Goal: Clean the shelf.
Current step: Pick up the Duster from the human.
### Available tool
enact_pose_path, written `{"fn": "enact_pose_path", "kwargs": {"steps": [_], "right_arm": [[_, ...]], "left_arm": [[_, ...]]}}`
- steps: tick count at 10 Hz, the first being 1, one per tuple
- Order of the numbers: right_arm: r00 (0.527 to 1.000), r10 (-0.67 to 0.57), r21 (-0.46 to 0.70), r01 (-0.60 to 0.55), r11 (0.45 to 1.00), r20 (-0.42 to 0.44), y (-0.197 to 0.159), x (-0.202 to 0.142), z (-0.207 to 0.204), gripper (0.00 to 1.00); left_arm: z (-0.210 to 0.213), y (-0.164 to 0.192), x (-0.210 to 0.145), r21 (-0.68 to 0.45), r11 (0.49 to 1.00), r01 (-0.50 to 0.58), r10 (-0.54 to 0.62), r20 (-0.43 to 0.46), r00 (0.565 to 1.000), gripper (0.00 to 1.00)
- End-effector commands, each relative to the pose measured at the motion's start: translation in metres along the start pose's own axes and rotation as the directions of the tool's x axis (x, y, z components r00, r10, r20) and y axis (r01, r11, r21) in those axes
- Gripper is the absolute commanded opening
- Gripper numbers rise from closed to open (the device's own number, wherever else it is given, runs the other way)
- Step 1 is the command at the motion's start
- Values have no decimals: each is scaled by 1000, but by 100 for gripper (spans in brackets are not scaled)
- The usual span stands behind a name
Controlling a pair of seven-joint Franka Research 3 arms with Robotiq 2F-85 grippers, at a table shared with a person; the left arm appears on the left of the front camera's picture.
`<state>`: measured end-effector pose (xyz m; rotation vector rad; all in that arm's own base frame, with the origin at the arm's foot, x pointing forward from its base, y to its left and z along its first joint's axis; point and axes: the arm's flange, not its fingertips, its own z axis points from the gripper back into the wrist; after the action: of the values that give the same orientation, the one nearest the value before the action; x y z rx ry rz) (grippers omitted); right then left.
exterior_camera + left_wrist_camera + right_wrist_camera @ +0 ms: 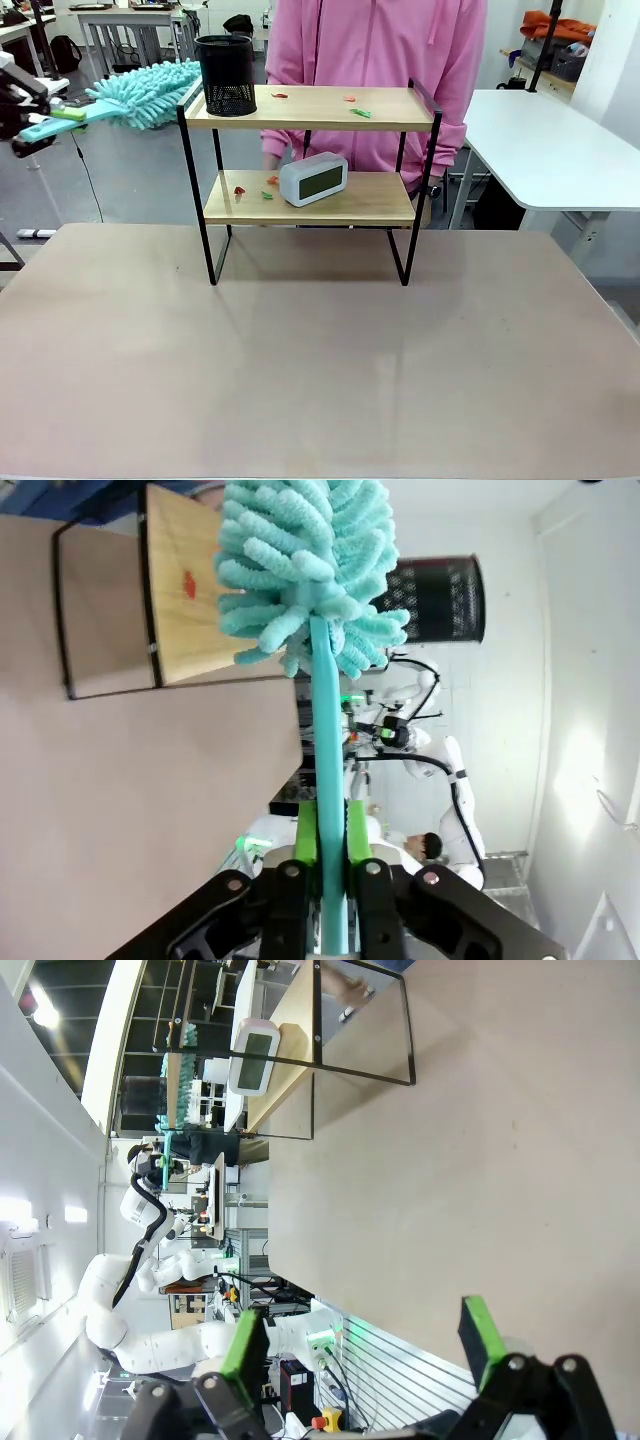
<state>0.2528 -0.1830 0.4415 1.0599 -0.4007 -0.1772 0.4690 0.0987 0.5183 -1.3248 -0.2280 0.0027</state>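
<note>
At the desk's (300,350) far middle stands the shelf (310,108), with paper scraps (360,113) on both boards. Left pincer (332,830) is clamped tight on the teal duster (150,92) handle, head just left of the top board, near the black mesh pen cup (226,75). Right pincer (362,1335) gapes wide, empty. Risk: a careless sweep could knock the cup or the digital clock (313,179) off.

The beige worktop (320,350) fills the foreground. At its right stands a white table (560,150) with a rounded corner. Behind, the floor (130,185) is grey, and more white tables (130,14) stand far at the back left. The room is brightly lit.
</note>
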Motion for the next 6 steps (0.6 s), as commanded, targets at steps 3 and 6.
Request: {"fn": "enact_pose_path", "kwargs": {"steps": [3,6], "right_arm": [[1000,26,21,-26,999,17,1,2,-1,100],[1000,26,21,-26,999,17,1,2,-1,100]], "left_arm": [[87,-1,-141,152,978,144,-158,84,984,0],[107,26,-223,214,972,95,-117,91,989,0]]}}
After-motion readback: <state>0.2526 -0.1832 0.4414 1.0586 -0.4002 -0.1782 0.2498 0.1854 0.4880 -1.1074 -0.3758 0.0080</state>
